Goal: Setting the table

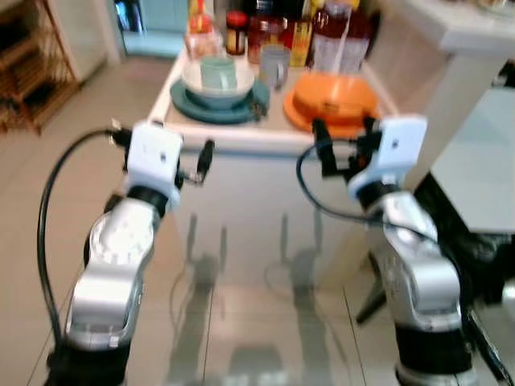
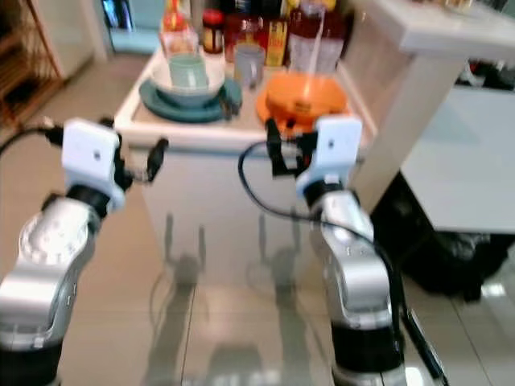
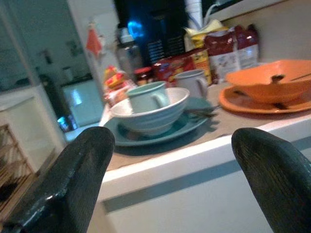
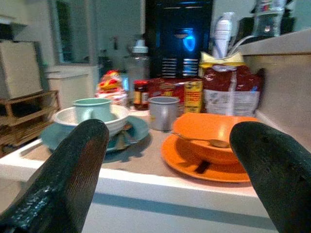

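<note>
Approaching a white bench (image 1: 241,138), the robot holds both arms raised just short of its front edge. The left tool (image 1: 203,163) and the right tool (image 1: 344,150) both stand with fingers spread wide and empty, as the wrist views confirm. On the bench, a pale green mug (image 3: 146,96) sits inside a white ribbed bowl (image 3: 154,118), itself on a teal round plate (image 3: 171,132). Beside it, an orange bowl (image 4: 217,131) holding a metal spoon (image 4: 208,141) rests on an orange plate (image 4: 194,168); a grey mug (image 4: 163,112) stands between the stacks, with jars and packets crowded behind. Likely hazards: lifting a whole stack could let the nested mug or loose spoon slide out; a finger could strike the bench edge; reaching long could topple the rear jars.
</note>
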Robot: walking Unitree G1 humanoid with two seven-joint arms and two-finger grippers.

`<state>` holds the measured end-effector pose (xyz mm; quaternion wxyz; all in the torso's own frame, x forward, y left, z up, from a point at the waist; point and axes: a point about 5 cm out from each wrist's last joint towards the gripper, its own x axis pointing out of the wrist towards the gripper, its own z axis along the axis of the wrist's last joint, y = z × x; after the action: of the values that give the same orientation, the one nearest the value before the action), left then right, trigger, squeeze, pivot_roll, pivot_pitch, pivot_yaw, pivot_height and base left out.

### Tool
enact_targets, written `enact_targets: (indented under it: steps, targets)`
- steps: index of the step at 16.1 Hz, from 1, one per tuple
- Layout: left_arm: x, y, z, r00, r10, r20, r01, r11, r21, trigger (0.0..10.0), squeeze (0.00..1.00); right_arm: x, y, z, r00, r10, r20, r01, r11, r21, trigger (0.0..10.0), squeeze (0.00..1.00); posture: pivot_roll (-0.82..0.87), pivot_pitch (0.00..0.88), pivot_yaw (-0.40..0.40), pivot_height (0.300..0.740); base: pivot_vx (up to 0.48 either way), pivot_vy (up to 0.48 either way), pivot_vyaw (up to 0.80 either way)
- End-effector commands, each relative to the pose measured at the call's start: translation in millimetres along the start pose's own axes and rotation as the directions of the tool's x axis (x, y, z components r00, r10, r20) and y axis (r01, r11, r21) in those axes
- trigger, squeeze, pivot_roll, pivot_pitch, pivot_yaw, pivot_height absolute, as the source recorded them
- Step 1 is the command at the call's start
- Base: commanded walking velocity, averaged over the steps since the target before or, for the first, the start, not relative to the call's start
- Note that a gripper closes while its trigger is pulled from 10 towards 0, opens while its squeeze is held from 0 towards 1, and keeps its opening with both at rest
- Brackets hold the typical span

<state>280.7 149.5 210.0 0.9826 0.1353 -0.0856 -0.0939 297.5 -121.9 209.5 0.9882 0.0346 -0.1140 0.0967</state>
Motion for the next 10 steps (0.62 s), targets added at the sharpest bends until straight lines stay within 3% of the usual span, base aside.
enact_targets:
  steps: [1, 4, 10]
  targets:
    - [2.3, -8.5, 5.8, 0.999, -0.031, 0.019, 0.032, 0.999, -0.005, 10.0, 0.0, -1.6, -11.3, 0.1, 0.999, -0.041, -0.01, 0.041, 0.999, -0.004, 10.0, 0.0, 0.04, 0.0, -0.06, 0.74, 0.368, 0.0, 0.0]
    - [2.7, -10.3, 6.4, 0.999, -0.04, 0.021, 0.04, 0.999, -0.004, 10.0, 0.0, -3.0, -12.5, -2.5, 0.999, -0.046, -0.024, 0.046, 0.999, 0.007, 10.0, 0.0, 0.04, 0.0, -0.057, 0.74, 0.356, 0.0, -0.8]
    - [4.1, -12.5, 8.8, 0.998, -0.055, 0.029, 0.055, 0.998, 0.002, 10.0, 0.0, -6.0, -14.7, -5.8, 0.998, -0.053, -0.036, 0.053, 0.999, -0.013, 10.0, 0.0, 0.04, 0.0, -0.054, 0.74, 0.34, 0.0, 0.0]
